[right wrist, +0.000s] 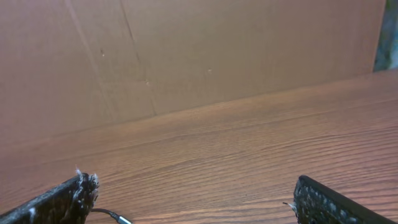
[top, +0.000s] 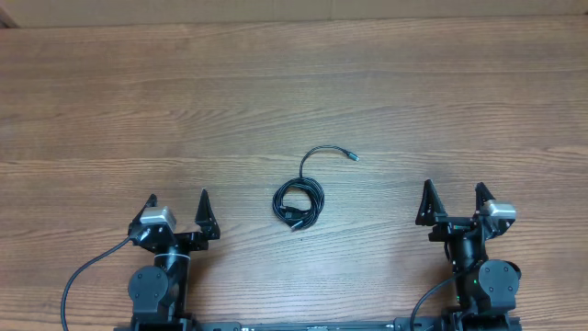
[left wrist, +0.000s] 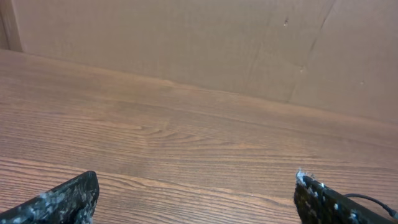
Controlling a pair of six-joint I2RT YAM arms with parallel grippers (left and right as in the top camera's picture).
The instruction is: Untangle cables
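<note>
One cable bundle (top: 299,202) lies on the wooden desk (top: 294,83), a little toward 6 o'clock from the middle. It is a small coil of thin black cord wound in several turns. How many separate cords make it up cannot be told. A single loose tail arcs out of the coil toward 1 o'clock and ends in a small greenish plug (top: 352,155).

Two arms sit at the 6 o'clock edge. The left end effector (top: 177,207) is at 9 o'clock from the coil and the right end effector (top: 453,198) at 3 o'clock, both well apart from it. Each has its two fingers spread wide and grips nothing.

A thick black wire (top: 83,276) curls off the left arm toward 7 o'clock, and another (top: 427,299) hangs beside the right arm. A brown cardboard wall (top: 294,9) runs along the desk's 12 o'clock edge.
</note>
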